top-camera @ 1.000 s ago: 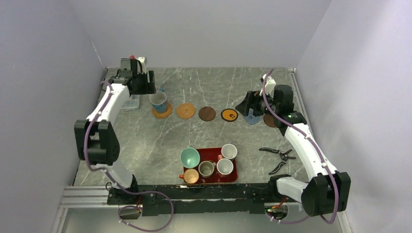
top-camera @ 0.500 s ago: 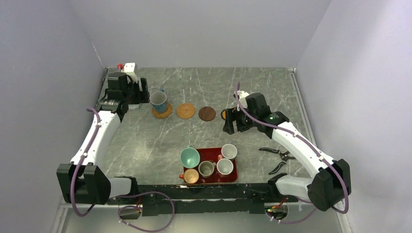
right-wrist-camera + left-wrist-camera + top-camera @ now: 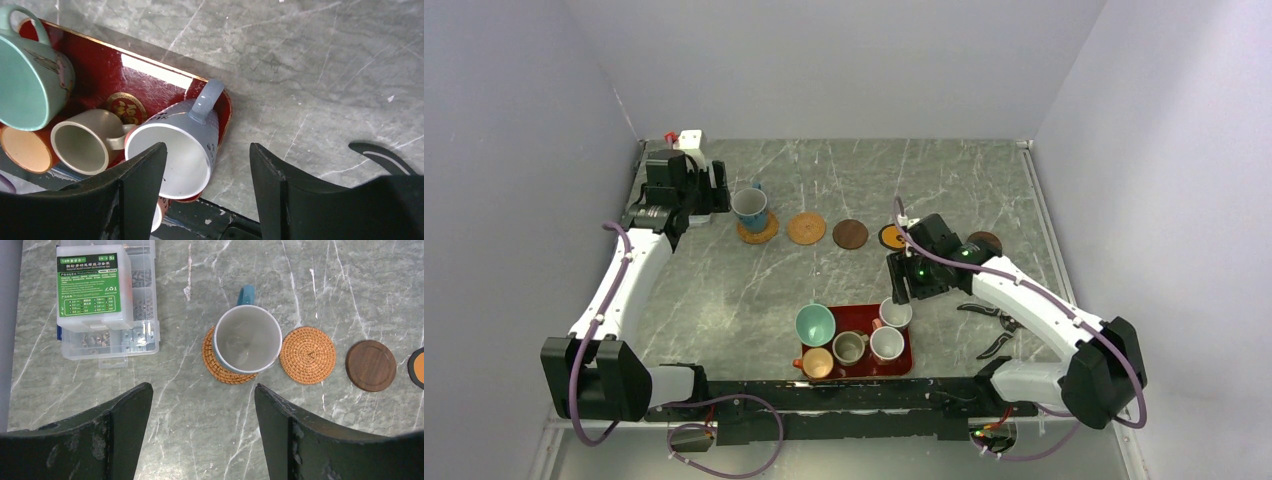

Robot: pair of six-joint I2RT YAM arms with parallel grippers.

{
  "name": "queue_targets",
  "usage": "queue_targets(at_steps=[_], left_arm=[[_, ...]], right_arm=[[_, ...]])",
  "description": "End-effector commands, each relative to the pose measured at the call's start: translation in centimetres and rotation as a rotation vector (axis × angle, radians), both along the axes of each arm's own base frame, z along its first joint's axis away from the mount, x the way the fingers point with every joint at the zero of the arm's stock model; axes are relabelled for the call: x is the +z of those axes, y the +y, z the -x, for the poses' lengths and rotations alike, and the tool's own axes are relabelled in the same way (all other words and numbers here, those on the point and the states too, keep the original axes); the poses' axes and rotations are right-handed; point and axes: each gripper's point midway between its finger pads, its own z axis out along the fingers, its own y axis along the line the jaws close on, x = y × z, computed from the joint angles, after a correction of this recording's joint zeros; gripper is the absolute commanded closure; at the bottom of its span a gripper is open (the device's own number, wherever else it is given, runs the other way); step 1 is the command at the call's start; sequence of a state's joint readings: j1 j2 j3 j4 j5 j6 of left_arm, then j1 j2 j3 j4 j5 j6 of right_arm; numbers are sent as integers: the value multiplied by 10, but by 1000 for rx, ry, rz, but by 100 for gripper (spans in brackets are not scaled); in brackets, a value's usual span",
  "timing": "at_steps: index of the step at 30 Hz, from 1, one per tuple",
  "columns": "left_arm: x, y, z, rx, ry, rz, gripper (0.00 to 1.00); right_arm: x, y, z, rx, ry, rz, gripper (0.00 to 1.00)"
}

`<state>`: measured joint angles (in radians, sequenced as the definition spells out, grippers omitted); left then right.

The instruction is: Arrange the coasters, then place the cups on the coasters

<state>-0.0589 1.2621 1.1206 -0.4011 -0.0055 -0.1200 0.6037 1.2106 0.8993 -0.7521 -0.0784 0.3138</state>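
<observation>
White grey-handled cup (image 3: pixel 172 150) sits on red tray (image 3: pixel 100 65) below right gripper (image 3: pixel 207 147), jaws apart; left gripper (image 3: pixel 203 387) likewise.

Soft even light; glare on tray (image 3: pixel 152 71)

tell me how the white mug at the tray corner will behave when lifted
Likely rigid and glazed, so the white mug may slip when pinched. Looks ceramic, probably chips if dropped. The pink-handled mug has its handle against it, so lifting may nudge that.
</observation>
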Motion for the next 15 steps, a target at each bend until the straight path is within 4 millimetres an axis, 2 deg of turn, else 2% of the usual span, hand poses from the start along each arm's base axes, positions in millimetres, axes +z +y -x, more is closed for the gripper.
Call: queue_targets(at_steps=[1, 8, 15], left_arm=[[23, -1, -4, -3, -74, -2, 20], [22, -1, -4, -3, -70, -2, 20], [20, -1, -5, -2, -64, -2, 21]], right_arm=[[-11, -3, 6, -14, 35, 57, 36], [-28, 0, 10, -8, 65, 104, 51], [-25, 3, 2, -5, 28, 113, 78]])
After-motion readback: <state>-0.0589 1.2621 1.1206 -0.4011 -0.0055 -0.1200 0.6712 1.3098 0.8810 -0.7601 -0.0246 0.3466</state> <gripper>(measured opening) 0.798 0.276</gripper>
